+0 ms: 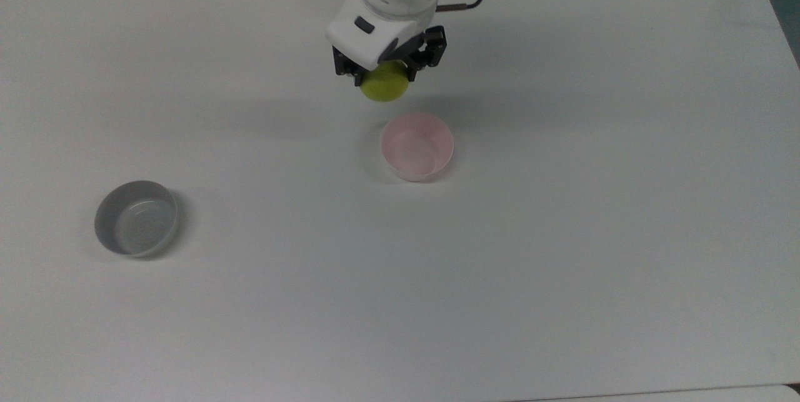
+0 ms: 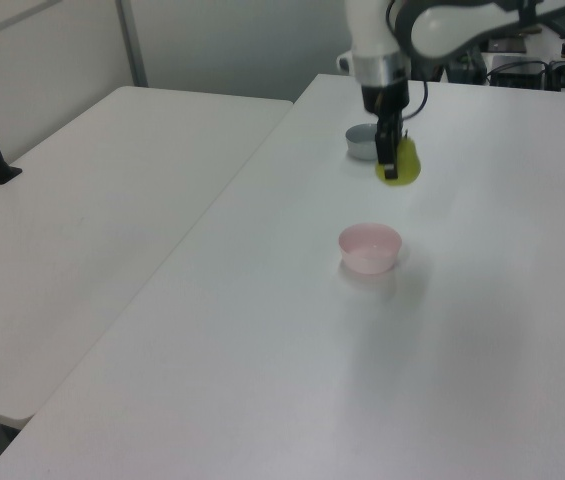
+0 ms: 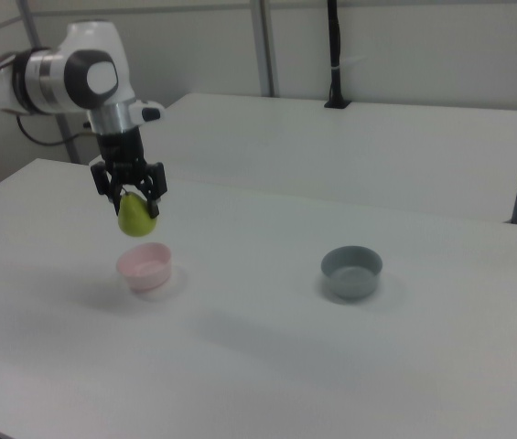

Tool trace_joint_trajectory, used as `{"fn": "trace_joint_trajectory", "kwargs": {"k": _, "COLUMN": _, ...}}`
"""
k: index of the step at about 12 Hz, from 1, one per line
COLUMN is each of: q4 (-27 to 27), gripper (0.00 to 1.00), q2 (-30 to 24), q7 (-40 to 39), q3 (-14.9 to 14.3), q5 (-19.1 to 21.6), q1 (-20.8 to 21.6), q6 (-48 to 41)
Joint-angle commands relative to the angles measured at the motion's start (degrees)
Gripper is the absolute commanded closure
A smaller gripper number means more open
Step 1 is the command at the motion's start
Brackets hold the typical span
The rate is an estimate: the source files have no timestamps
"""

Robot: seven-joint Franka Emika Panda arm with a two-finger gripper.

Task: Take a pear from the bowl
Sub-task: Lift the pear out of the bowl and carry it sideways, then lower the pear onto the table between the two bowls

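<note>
A grey bowl (image 1: 136, 219) sits upright on the white tabletop (image 1: 562, 233). A second white table (image 2: 82, 230) stands beside it.

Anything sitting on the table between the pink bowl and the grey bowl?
Nothing: in the top view, the table is bare between the pink bowl and the grey bowl.

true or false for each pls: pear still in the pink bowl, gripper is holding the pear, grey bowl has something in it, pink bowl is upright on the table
1. The pear lies in the pink bowl. False: it hangs in the air above the bowl.
2. The gripper holds the pear. True.
3. The grey bowl has something in it. False: it is empty.
4. The pink bowl stands upright on the table. True.
</note>
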Motion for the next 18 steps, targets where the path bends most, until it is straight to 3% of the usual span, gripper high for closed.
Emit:
{"fn": "trace_joint_trajectory", "kwargs": {"k": 1, "q4": -0.2, "gripper": 0.39, "q2": -3.8, "q7": -4.4, "q3": -0.8, "q5": 3.0, "q1": -2.1, "q6": -3.0}}
{"fn": "trace_joint_trajectory", "kwargs": {"k": 4, "q4": -0.1, "gripper": 0.39, "q2": -3.8, "q7": -6.5, "q3": -1.3, "q5": 2.3, "q1": -5.8, "q6": -2.3}}
{"fn": "trace_joint_trajectory", "kwargs": {"k": 9, "q4": 0.7, "gripper": 0.39, "q2": -3.3, "q7": -14.1, "q3": -9.3, "q5": 2.2, "q1": -7.7, "q6": 0.3}}
{"fn": "trace_joint_trajectory", "kwargs": {"k": 11, "q4": -0.2, "gripper": 0.39, "q2": -2.8, "q7": -14.1, "q3": -9.4, "q5": 2.3, "q1": -8.6, "q6": 4.1}}
{"fn": "trace_joint_trajectory", "kwargs": {"k": 18, "q4": -3.7, "gripper": 0.39, "q2": 6.4, "q7": -12.2, "q3": -9.3, "q5": 0.8, "q1": -8.2, "q6": 15.5}}
